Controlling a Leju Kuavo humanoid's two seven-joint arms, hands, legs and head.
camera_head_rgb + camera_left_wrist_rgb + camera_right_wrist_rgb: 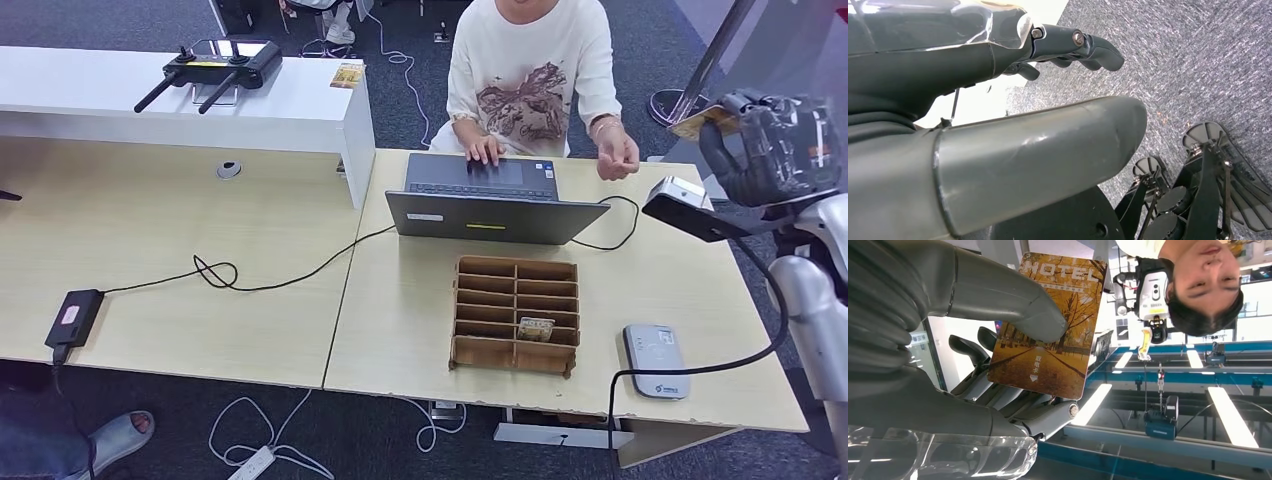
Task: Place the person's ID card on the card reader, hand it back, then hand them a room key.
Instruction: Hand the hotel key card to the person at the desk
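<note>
My right hand (765,150) is raised at the far right, above the desk's right end. It pinches a hotel room key card (1048,325), printed with autumn trees, between thumb and fingers; the card's edge shows at the hand in the head view (705,122). A person in a white shirt (530,70) sits behind the laptop, one hand (618,155) lifted toward my right hand. The grey card reader (657,360) lies at the desk's front right with nothing on it. My left hand (998,125) hangs over the carpet, fingers loosely curled, holding nothing.
A wooden slotted card rack (516,313) stands mid-desk with one card (536,328) in a front slot. An open laptop (490,200) sits behind it, its cable running left to a power brick (73,315). A white raised counter (180,95) carries a black controller (220,65).
</note>
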